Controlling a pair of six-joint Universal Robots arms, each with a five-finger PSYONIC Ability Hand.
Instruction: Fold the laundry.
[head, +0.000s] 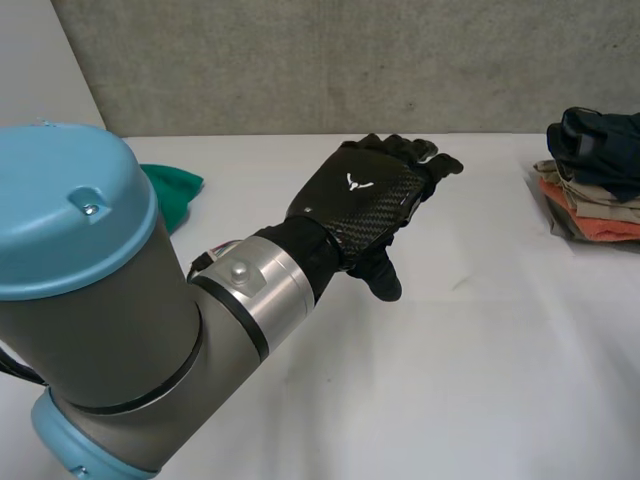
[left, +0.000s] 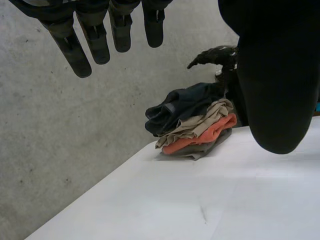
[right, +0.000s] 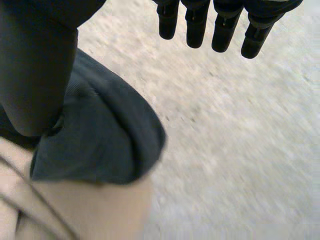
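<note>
Left arm reaches out over the middle of the white table. Left hand is above the surface with its back up, fingers straight and slightly spread, thumb apart from them; it has hold of nothing. The stack of folded laundry sits at the far right edge of the table, well apart from that hand. From the top down we read a dark navy garment, a beige piece, an orange piece and a greyish one at the bottom. Right hand is over this stack, fingers straight, thumb wide of them, nothing grasped. The navy garment lies under its thumb side; we cannot tell whether they touch. A green cloth lies at the far left, partly hidden behind the left arm.
</note>
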